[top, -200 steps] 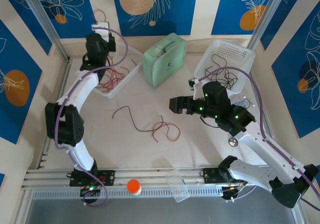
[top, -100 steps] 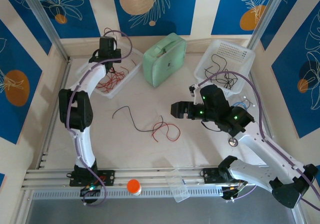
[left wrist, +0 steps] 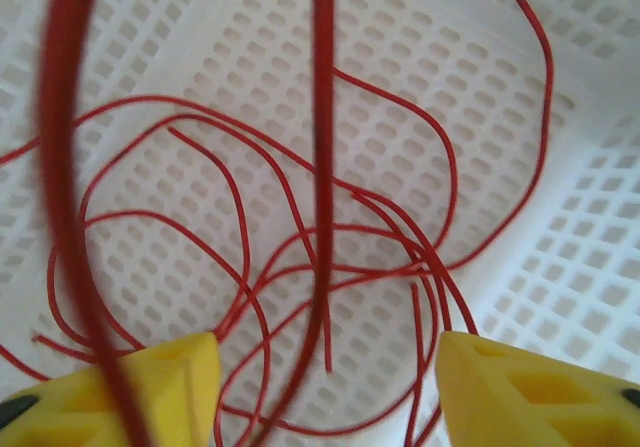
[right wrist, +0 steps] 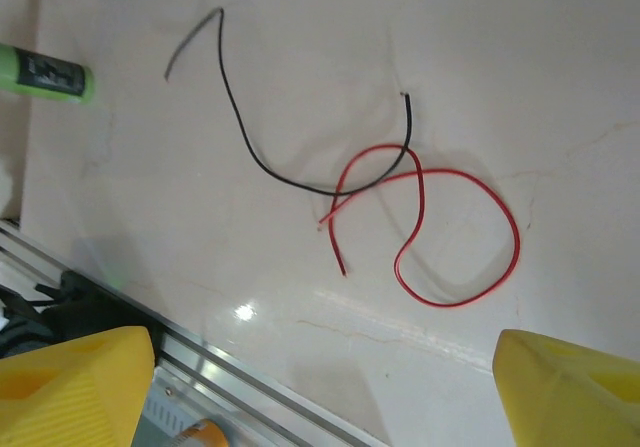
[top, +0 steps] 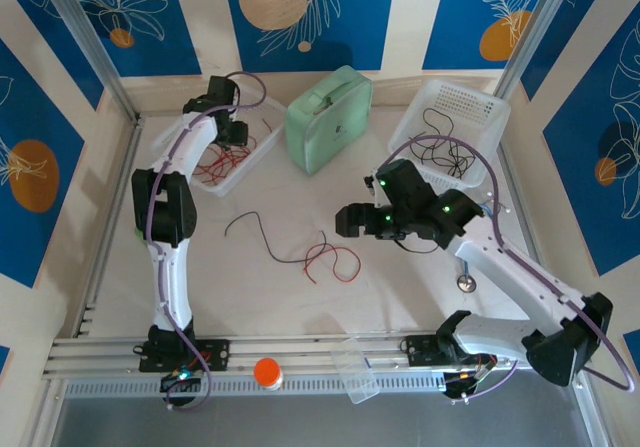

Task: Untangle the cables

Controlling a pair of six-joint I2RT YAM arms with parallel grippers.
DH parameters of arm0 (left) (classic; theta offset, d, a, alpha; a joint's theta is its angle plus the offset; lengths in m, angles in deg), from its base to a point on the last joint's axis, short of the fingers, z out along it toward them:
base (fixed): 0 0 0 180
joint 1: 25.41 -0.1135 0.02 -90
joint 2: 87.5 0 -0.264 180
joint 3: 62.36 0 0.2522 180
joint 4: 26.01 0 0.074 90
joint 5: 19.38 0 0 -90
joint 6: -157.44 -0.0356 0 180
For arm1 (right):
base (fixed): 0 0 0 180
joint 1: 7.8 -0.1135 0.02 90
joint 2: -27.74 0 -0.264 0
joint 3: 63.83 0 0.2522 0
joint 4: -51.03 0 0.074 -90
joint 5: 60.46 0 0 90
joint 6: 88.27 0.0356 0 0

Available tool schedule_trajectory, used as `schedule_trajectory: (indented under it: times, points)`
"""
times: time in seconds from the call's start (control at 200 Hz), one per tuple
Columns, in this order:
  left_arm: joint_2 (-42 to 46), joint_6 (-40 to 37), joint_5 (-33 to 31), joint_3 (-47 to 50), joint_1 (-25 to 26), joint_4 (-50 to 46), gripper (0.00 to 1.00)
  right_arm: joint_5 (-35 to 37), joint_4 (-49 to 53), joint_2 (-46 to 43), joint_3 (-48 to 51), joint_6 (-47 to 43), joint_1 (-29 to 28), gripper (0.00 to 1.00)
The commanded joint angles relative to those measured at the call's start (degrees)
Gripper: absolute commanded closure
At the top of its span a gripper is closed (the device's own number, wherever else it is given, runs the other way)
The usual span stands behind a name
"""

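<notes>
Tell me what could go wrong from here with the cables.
1. A red strand hangs through the open jaws of the left gripper above the white basket. Pulling the arm away might drag the strand out.
2. On the table, the black cable and the red cable cross beneath the open right gripper. A pinch at the crossing would likely lift both.
</notes>
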Motion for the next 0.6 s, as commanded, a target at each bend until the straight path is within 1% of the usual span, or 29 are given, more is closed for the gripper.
schedule_trajectory:
  times: [0.0, 0.02, 0.05, 0.07, 0.19, 0.29, 0.485, 0.595]
  points:
    - [2.3, 1.2, 3.8, -4.1, -0.5, -9.4, 0.25, 1.0, 2.7, 2.8, -1.8, -1.4, -1.5, 0.12]
    - [2.7, 1.2, 4.1, -4.9, -0.5, -10.4, 0.18, 1.9, 3.0, 3.5, -1.9, -1.3, -1.7, 0.12]
    - [3.5, 1.1, 4.6, -6.0, -0.5, -11.6, 0.05, 3.1, 3.7, 4.6, -2.0, -1.0, -2.1, 0.12]
    - [4.0, 1.0, 4.7, -6.7, -0.4, -12.7, 0.00, 3.7, 4.0, 5.5, -2.1, -0.7, -2.4, 0.12]
    - [8.0, 0.2, 3.4, -11.2, 0.0, -17.8, 0.00, 7.3, 5.1, 10.2, -1.0, 2.4, -4.5, 0.13]
    - [11.7, 0.1, 1.5, -13.5, 0.1, -21.3, 0.00, 8.3, 3.4, 14.6, -0.3, 4.3, -7.2, 0.14]
    - [20.3, 0.8, 0.5, -12.6, 0.5, -24.7, 0.00, 8.9, 1.0, 24.7, -1.0, 6.5, -10.7, 0.22]
    - [26.2, 0.9, 0.3, -9.1, 1.9, -25.6, 0.00, 9.6, 0.0, 29.4, -0.9, 7.6, -11.5, 0.27]
